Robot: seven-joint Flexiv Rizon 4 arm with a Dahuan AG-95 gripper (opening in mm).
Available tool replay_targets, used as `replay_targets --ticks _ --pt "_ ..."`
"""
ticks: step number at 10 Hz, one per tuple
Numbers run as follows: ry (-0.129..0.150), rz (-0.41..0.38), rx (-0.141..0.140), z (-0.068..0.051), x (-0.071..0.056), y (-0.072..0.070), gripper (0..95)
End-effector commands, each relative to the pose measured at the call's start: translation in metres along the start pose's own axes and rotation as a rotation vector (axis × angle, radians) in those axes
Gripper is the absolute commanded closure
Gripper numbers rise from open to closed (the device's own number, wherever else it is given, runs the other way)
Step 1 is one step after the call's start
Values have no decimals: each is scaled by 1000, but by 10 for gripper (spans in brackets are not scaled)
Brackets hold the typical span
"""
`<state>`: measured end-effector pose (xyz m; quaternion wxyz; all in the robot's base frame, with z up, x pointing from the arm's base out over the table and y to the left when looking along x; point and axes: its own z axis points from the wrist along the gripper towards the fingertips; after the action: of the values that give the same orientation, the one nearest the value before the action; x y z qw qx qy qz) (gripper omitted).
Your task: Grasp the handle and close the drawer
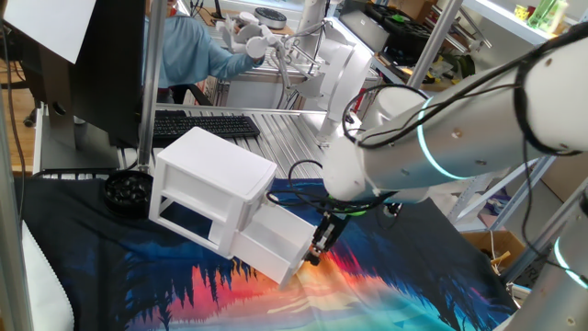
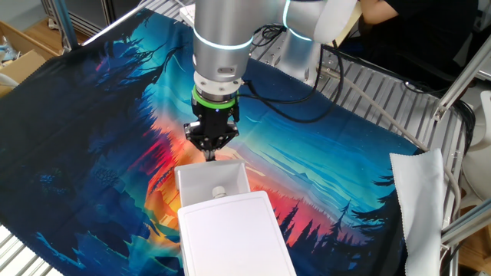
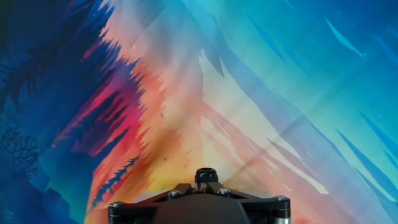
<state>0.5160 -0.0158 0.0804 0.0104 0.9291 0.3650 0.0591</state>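
bottom drawer [image 1: 276, 241] pulled out of white cabinet [image 1: 209, 180] on bench [image 2: 92, 115], pincer [image 1: 319, 250] at drawer front, clenched on the handle [image 3: 206, 175], fingers pointing down

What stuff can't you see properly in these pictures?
- The handle: hidden behind the gripper in both fixed views.
- Gripper's grip: fingertips out of sight in the hand view; too small elsewhere.
- The drawer front: faces away in the other fixed view.
- Small object in the drawer: too small to name.
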Motion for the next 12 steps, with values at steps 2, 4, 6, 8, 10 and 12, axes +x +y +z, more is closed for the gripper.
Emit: replay_targets --ticks 2,4,6,8,10,12 --pt "-9 3 -6 4 3 -1 950" --pt "-18 13 -13 7 4 -2 950" --pt "-6 10 -3 2 6 -4 950" --pt "-11 -14 2 1 6 -2 950" --pt "-11 -16 2 5 4 2 950" --pt "-3 -3 10 4 4 2 950"
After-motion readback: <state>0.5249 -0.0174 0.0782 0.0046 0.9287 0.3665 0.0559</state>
